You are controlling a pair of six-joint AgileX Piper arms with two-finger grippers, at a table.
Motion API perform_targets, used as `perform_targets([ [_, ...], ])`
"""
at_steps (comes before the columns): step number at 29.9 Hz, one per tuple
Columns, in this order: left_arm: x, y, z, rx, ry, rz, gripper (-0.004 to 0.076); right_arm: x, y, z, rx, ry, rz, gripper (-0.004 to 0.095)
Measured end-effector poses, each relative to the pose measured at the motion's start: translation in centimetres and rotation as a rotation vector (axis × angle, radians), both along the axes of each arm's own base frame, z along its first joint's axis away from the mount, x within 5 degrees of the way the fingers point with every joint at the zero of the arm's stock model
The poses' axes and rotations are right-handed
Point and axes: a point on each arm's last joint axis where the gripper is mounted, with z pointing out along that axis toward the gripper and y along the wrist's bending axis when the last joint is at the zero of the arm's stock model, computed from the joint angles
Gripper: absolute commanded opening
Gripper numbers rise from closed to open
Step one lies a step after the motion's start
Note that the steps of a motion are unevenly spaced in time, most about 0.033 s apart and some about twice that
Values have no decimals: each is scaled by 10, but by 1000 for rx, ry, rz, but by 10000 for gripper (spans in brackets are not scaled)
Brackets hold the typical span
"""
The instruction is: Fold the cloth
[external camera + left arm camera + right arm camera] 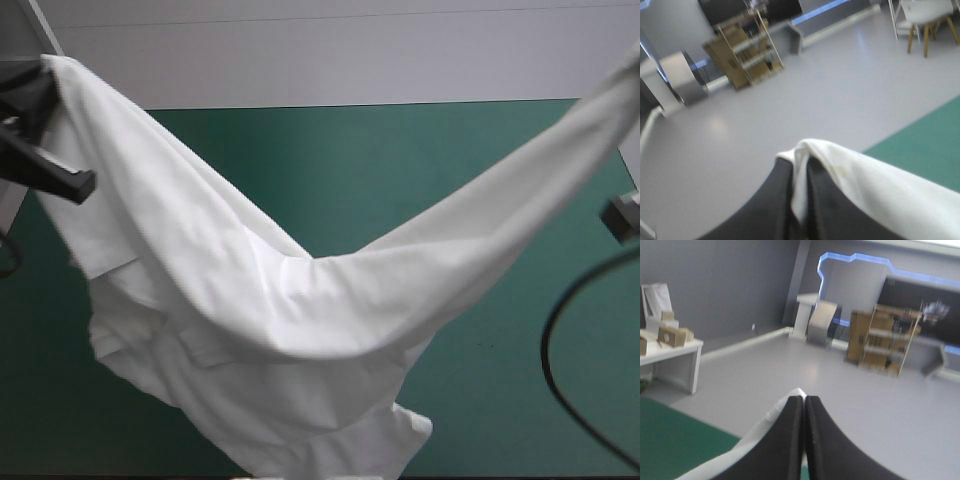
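Observation:
The white T-shirt (300, 320) hangs in a long sagging span above the teal-green table (400, 170), held up at two ends. Its lowest folds droop near the table's front edge; whether they touch the cover I cannot tell. At the high view's far left, my left gripper (40, 85) is half hidden by the cloth. In the left wrist view the left gripper (800, 166) is shut on a fold of the T-shirt (880, 190). The right gripper (804, 398) is shut, with the T-shirt (757, 437) trailing from beside its fingers. The shirt's right end leaves the high view at the upper right.
Bare teal-green cover (470, 150) lies behind the hanging span, up to the table's far edge, and also at the front right. Both arms are raised, and their wrist views look out level over the table's edge (930, 135).

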Motion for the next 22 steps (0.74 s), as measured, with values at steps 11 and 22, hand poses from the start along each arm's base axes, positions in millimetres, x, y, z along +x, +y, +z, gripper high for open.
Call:
perform_targets([
  [11,214,-27,-167,54,470,52,19,273,-37,-184,56,658,-76,-17],
  [22,293,-35,-255,81,537,92,60,419,-57,-285,34,813,-105,363],
])
